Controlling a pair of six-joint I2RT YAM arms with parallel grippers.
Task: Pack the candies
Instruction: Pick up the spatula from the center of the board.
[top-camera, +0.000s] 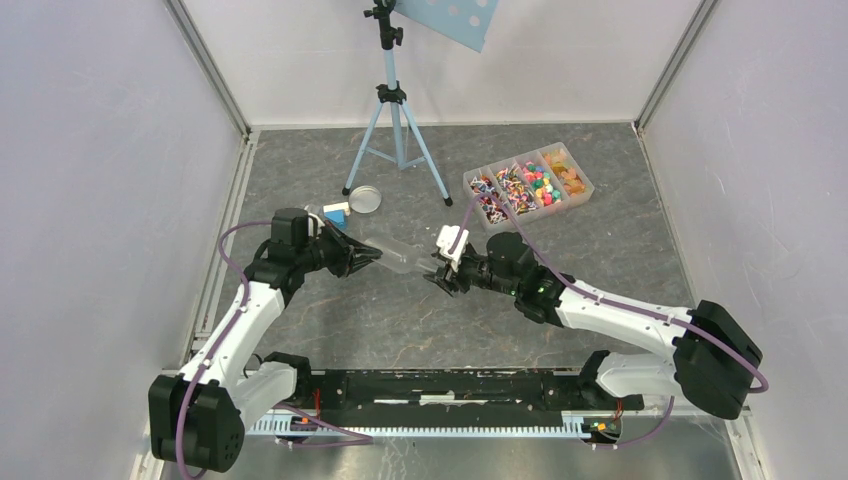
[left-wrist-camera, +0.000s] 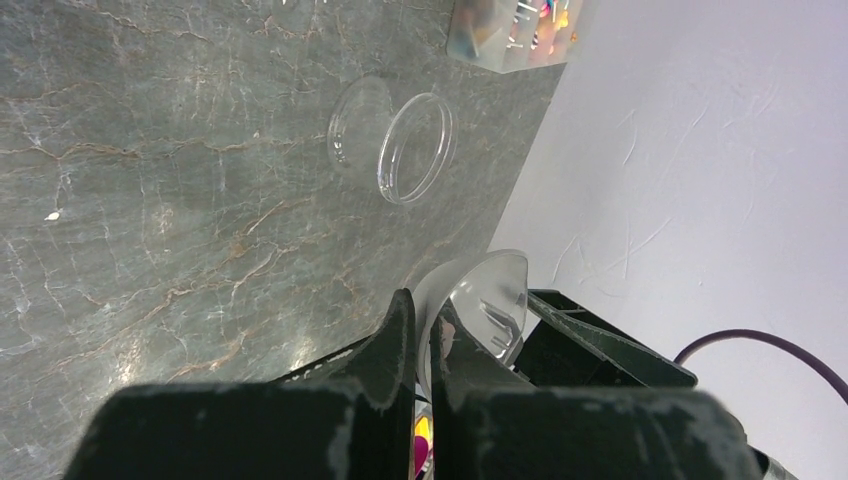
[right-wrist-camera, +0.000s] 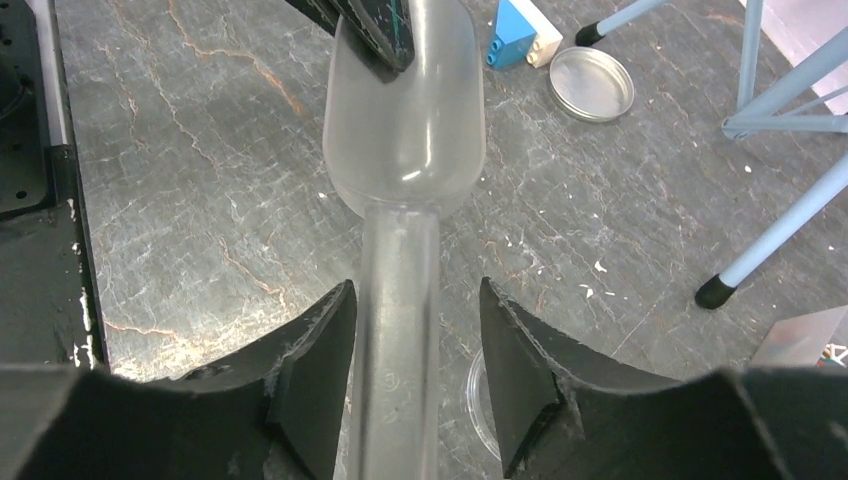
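Candies (top-camera: 530, 185) in tray (top-camera: 560, 203); left jaws tight on scoop (top-camera: 398, 253) rim; right jaws apart around handle.

Candies (top-camera: 535, 185) in divided tray (top-camera: 580, 192): colour specks from above, too small to tell one from another. Left wrist view: tray corner blurred, cut by top edge. Blue-and-white block (top-camera: 336, 212): partly hidden by left arm (top-camera: 300, 255) from above; clipped by top edge in right wrist view. Clear scoop (right-wrist-camera: 405, 120): bowl's far rim runs off frame, partly covered by left fingers (right-wrist-camera: 372, 25); handle's near end lost below. Clear round rim (right-wrist-camera: 472, 400) on surface (right-wrist-camera: 200, 180), mostly hidden behind one of the right fingers (right-wrist-camera: 530, 390); cannot identify. Pink-yellow patch (left-wrist-camera: 422, 440) in slit between left fingers: unidentifiable. Tripod (top-camera: 392, 120) panel (top-camera: 450, 20) cut at top.
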